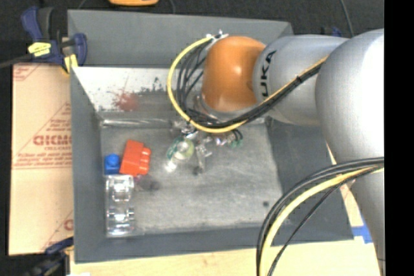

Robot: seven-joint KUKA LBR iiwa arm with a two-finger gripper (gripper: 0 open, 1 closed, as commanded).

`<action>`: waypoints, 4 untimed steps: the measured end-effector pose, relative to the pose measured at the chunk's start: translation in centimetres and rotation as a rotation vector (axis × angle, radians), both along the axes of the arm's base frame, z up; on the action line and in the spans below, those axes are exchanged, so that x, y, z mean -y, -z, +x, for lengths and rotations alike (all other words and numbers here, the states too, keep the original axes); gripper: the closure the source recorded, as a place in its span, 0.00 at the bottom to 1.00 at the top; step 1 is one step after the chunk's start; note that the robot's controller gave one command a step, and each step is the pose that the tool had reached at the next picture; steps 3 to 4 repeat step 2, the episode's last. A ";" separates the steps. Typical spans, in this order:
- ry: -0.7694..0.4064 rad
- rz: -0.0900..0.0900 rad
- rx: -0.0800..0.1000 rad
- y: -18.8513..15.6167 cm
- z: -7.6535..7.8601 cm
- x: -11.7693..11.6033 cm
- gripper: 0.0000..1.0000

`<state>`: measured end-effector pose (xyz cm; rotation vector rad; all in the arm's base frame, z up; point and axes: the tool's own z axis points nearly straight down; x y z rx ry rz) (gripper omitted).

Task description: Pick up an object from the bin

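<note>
Arm (pixel 304 84) from right, claw (pixel 194 150) low over bin (pixel 220 200) centre

Seen from my remote station: the orange wrist cover (pixel 228 73) and its cable loops lie over most of the claw (pixel 196 150), of which I get only metal glints beneath the cover. A clear greenish thing (pixel 179 152) lies by the claw, mid-bin. I cannot tell its kind, or whether the claw touches it. The arm (pixel 323 87) hides the far right corner and right wall of the bin (pixel 84 158) and is cut off by the right edge. The blue thing (pixel 112 163), just beside the orange block (pixel 136 158), is too small to identify.
</note>
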<state>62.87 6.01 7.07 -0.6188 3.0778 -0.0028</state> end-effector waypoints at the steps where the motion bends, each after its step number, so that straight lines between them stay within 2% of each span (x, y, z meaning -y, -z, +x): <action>1: 0.002 0.003 0.002 -0.1 0.1 -0.2 1.00; 2: -0.037 0.002 0.011 -16.6 -0.4 0.0 1.00; 4: -0.037 0.002 0.011 -16.6 -0.4 0.0 1.00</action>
